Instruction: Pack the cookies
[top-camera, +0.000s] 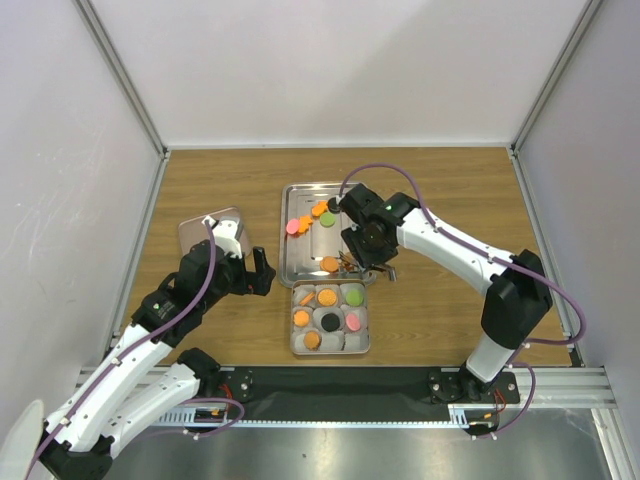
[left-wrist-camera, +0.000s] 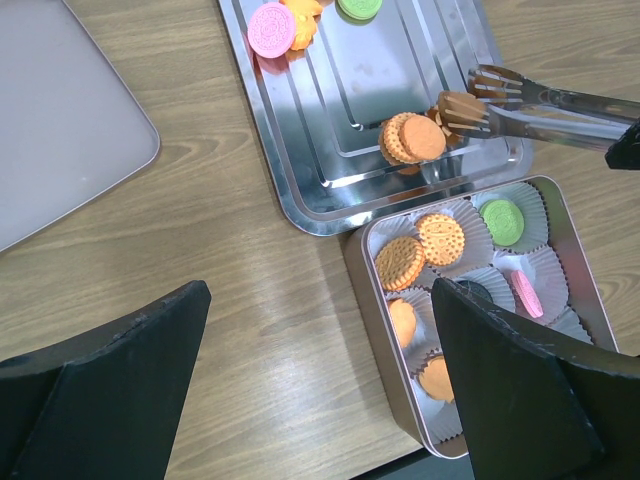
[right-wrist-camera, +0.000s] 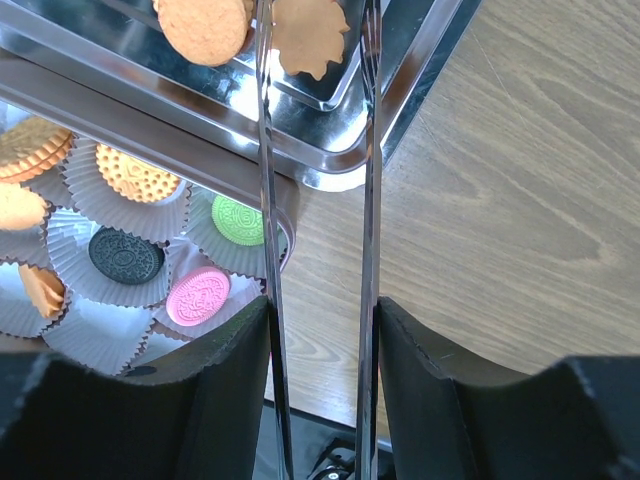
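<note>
My right gripper (top-camera: 368, 240) (right-wrist-camera: 320, 312) is shut on metal tongs (right-wrist-camera: 368, 150) (left-wrist-camera: 545, 108). The tong tips stand either side of an orange scalloped cookie (right-wrist-camera: 310, 35) at the near corner of the steel tray (top-camera: 287, 270), beside a round orange cookie (right-wrist-camera: 205, 25) (top-camera: 329, 264) (left-wrist-camera: 415, 138). A pink cookie (top-camera: 293, 227) and a green cookie (top-camera: 327, 219) lie at the tray's far end. The tin (top-camera: 368, 335) of paper cups holds orange (top-camera: 327, 296), green (top-camera: 352, 295), black (top-camera: 329, 321) and pink (top-camera: 353, 321) cookies. My left gripper (top-camera: 262, 272) (left-wrist-camera: 320, 330) is open and empty, left of the tin.
The tin's grey lid (top-camera: 205, 228) (left-wrist-camera: 60, 120) lies on the wooden table (top-camera: 440, 310) left of the tray, under my left arm. White walls close in the table on three sides.
</note>
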